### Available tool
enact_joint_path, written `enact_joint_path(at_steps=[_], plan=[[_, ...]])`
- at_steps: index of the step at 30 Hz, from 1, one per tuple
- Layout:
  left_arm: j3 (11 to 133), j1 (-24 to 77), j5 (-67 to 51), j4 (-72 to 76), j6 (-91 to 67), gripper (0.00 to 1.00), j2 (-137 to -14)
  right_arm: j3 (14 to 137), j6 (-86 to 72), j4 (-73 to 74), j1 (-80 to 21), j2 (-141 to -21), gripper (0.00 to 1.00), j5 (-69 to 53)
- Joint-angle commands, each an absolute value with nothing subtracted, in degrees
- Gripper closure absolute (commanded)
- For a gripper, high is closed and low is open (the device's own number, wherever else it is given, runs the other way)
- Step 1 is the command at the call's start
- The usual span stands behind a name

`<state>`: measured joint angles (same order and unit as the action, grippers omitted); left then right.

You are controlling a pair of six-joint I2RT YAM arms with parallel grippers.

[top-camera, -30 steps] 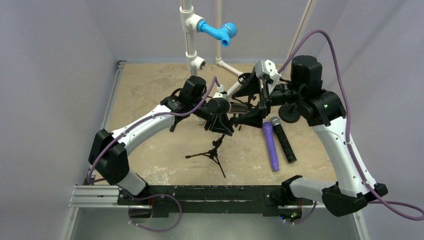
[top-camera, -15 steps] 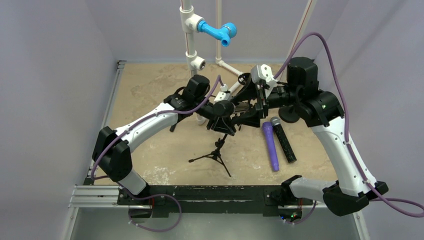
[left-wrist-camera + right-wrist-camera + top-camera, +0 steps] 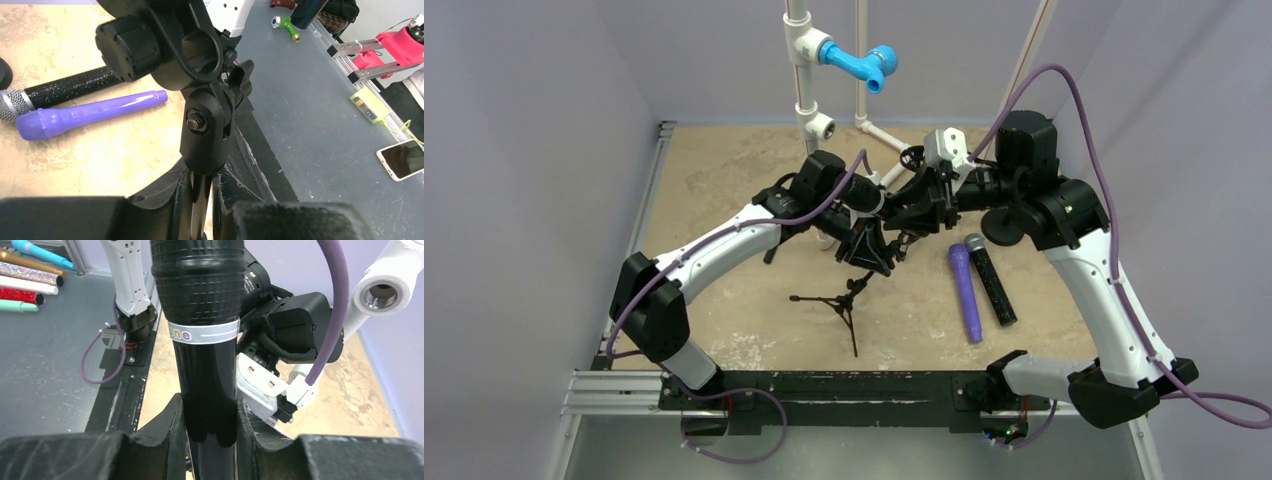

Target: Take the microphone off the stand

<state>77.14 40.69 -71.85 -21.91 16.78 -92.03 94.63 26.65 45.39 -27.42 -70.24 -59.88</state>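
The black microphone (image 3: 861,193), with a silver band under its mesh head, lies across the top of the small black tripod stand (image 3: 844,305). My right gripper (image 3: 911,205) is shut on its handle; in the right wrist view both fingers press the handle (image 3: 209,390) and my right gripper (image 3: 210,415) sits below the band. My left gripper (image 3: 864,250) is shut on the stand's thin pole (image 3: 202,195), just under the clip (image 3: 200,55). The stand leans, held off vertical. Whether the microphone still sits inside the clip's ring I cannot tell.
A purple microphone (image 3: 965,292) and a black glittery one (image 3: 992,280) lie side by side on the sandy tabletop to the right. A white pipe frame with a blue tap (image 3: 859,62) rises at the back. A black round disc (image 3: 1002,228) lies by the right arm.
My right gripper has closed from wide open onto the microphone's handle. The stand has tilted and its feet have swung left. Both grippers have stayed almost in place.
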Motion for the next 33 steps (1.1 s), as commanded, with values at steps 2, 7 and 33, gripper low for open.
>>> enact_joint_path(at_steps=[2,7,33], plan=[[79.37,40.61,-71.24,-23.26,17.01,1.0,-92.55,97.35,26.21,48.53,-28.61,-69.97,0.98,-61.79],[80.24,40.63,-70.79,-25.53,18.14,1.0,-92.72,98.22,27.45,49.65,-28.65,-69.4,1.0,-62.14],[85.69,41.24,-65.74,-36.54,22.94,1.0,-98.02,98.99,15.93,41.91,-28.88,-70.9,1.0,-66.62]])
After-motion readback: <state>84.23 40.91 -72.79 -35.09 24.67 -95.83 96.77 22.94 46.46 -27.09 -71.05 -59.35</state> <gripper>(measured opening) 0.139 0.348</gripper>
